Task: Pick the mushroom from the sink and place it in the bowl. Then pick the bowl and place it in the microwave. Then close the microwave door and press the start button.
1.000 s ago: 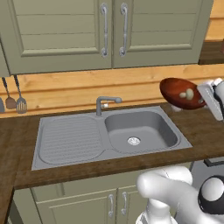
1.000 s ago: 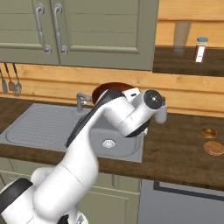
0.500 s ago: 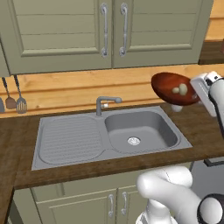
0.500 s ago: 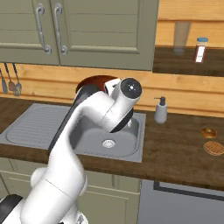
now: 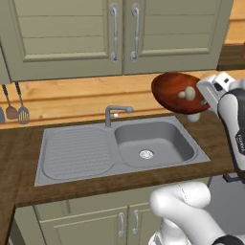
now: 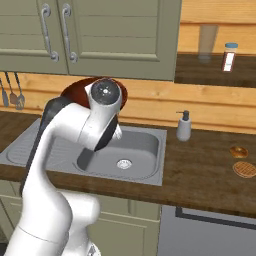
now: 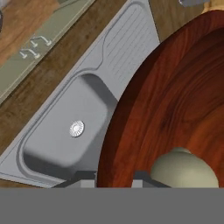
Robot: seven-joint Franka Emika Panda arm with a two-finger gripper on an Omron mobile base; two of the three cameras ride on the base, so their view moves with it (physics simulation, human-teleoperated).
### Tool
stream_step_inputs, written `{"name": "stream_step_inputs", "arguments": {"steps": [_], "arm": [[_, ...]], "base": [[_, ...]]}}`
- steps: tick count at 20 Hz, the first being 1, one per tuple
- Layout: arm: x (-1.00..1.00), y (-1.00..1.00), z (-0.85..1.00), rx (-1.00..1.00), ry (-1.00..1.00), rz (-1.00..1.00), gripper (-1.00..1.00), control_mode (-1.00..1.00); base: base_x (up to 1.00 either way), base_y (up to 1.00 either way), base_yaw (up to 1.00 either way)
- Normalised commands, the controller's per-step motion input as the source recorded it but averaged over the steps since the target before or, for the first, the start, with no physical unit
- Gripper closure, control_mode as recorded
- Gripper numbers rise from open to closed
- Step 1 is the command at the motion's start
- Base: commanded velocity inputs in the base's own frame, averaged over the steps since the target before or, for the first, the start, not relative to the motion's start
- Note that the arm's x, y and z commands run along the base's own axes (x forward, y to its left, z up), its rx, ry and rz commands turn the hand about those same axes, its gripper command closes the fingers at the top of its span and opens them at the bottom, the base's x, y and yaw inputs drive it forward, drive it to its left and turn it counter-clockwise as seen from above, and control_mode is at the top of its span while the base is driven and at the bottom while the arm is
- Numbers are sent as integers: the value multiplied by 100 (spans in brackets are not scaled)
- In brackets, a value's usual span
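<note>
Now carried higher and further left than 1 second back: bowl [image 5: 179,92] up in the air over the right end of the sink [image 5: 119,150], mushroom [image 5: 190,93] riding inside near the gripped rim. Gripper [image 5: 208,92] pinched narrow on that rim, jaws barely apart. Means step 1 looks done and the haul toward the microwave is underway. Bowl tilted, open face turned toward the left base camera, round with no real long axis. Mushroom cap [image 7: 186,168] bulging out toward the hand camera, stem hidden.
</note>
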Motion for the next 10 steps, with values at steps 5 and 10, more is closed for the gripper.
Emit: {"name": "stream_step_inputs", "arguments": {"steps": [5,10], "arm": [[-50,38,54,-1,0,0,100,-100],[-77,0,15,0,-5,0,100,-100]], "base": [[0,0,0],[0,0,0]]}}
